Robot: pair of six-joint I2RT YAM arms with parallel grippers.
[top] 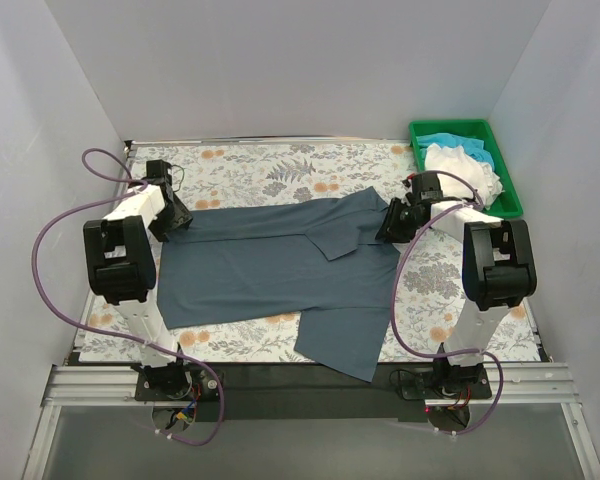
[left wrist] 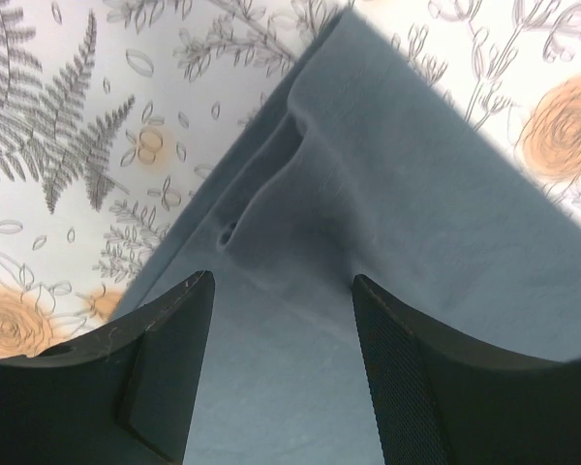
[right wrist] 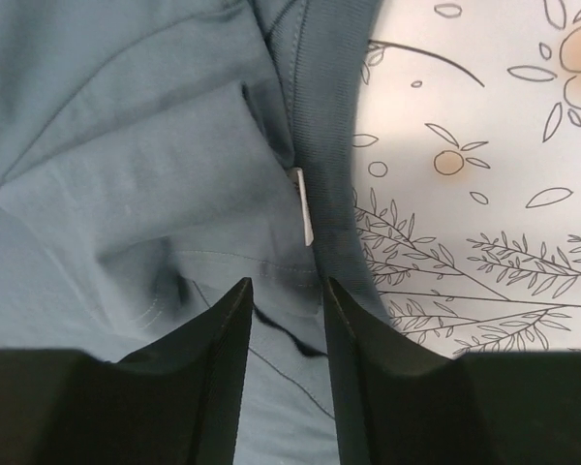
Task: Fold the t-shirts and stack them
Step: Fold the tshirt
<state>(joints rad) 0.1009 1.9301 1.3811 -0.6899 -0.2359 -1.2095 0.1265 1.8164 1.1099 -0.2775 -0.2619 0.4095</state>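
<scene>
While both my arms reach forward from the near edge, the dark slate t-shirt [top: 270, 265] lies spread on the flowered table cover [top: 270, 170] between them. Nearest to my bases, one part of this shirt comes down toward me, and its end lies over the black strip [top: 280, 375] at the front of the table.

A little farther, my left gripper [left wrist: 283, 281] is low at the left end of the shirt. Its two fingers [left wrist: 174, 368] stand well apart, so this hand is open, and smooth cloth shows in the gap. Just beyond the tips a raised crease runs away from me, close to the shirt's edge. The flowered cover shows on both sides of the cloth.

On the other side, my right gripper [right wrist: 288, 283] is low at the right end of the shirt, at the ribbed collar [right wrist: 324, 107]. There is only a narrow gap between the fingers, and dark cloth fills it. I cannot tell if they really pinch the cloth or only stand over it. A small white label [right wrist: 307, 208] sits just beyond the tips, beside the collar.

Farthest from me, in the far right corner, stands the green tray [top: 450, 125]. The white t-shirt [top: 460, 165] lies crumpled in it. The turquoise t-shirt [top: 442, 140] is bunched behind it, also in the tray.
</scene>
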